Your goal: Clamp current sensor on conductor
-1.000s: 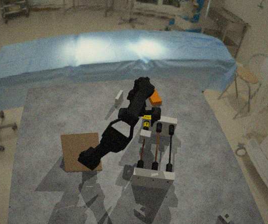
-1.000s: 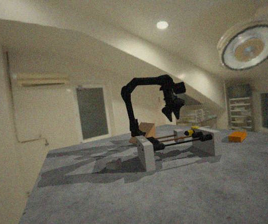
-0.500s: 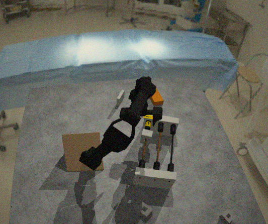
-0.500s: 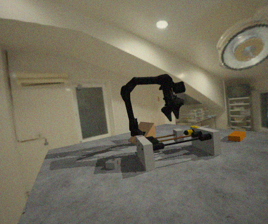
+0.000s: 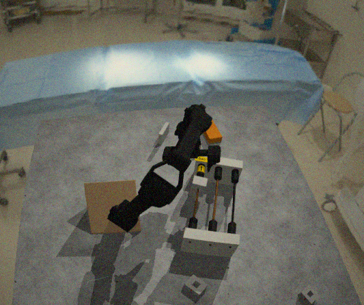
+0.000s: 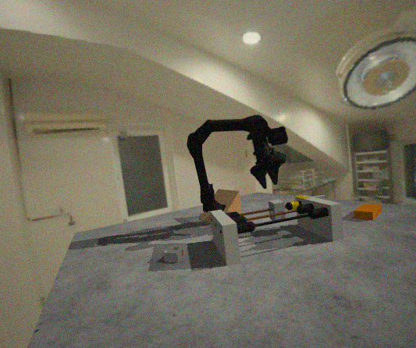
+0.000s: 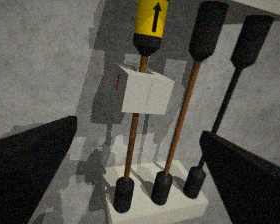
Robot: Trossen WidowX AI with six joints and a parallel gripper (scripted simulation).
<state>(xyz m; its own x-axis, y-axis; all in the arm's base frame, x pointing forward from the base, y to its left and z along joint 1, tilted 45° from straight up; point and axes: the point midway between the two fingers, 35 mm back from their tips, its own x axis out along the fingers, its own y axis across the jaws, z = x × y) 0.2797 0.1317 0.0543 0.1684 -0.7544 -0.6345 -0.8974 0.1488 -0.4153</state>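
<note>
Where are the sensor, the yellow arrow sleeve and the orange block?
sensor (image 5: 200, 181) (image 7: 147, 93): top and wrist, white body
yellow arrow sleeve (image 5: 201, 169) (image 7: 146, 19): top and wrist, yellow band
orange block (image 5: 213, 133) (image 6: 368, 211): top and exterior, orange surface

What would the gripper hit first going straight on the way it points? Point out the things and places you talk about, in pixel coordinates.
Probably the white sensor (image 5: 200, 181) (image 7: 147, 93) or the conductor through it; the gripper (image 6: 270, 186) (image 7: 141, 129) is open above. Depth is unclear.
</note>
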